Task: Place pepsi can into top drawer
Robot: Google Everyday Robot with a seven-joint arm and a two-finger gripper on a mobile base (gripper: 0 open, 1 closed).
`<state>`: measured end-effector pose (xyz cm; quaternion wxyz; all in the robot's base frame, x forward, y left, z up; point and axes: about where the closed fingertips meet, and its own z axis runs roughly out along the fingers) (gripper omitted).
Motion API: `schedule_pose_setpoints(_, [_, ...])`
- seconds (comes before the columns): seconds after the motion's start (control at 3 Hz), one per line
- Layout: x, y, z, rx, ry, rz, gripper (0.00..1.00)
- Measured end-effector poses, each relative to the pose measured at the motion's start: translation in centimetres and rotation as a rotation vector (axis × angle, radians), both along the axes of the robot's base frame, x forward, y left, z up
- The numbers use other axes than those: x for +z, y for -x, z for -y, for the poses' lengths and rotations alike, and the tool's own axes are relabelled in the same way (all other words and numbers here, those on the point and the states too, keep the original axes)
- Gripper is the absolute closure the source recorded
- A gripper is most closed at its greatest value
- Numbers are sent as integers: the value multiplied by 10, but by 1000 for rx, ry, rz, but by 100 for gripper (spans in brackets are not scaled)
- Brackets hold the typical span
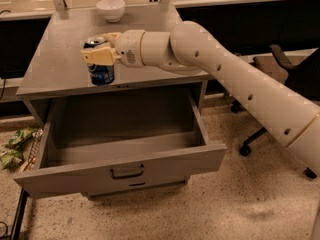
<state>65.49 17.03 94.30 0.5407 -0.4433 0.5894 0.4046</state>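
Note:
The pepsi can (101, 71) is dark blue with a silver top and is held upright near the front edge of the grey cabinet top (55, 69). My gripper (100, 51) is shut on the can's upper part, its cream fingers (97, 57) on either side. The top drawer (120, 166) is pulled wide open below and in front of the can, its inside bare, with a dark pull handle (127, 172) on its front panel.
A white bowl (110, 8) stands at the back of the cabinet top. A black office chair (280, 84) stands to the right. Green packets (15, 146) lie on the speckled floor at the left. A lower drawer front (135, 186) shows under the open drawer.

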Motion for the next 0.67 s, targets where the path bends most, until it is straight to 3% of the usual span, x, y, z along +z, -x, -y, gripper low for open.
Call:
schedule_pose_setpoints(0.33, [-5, 15, -2, 58, 26, -12, 100])
schedule_pose_setpoints(0.67, [-5, 15, -2, 58, 26, -12, 100])
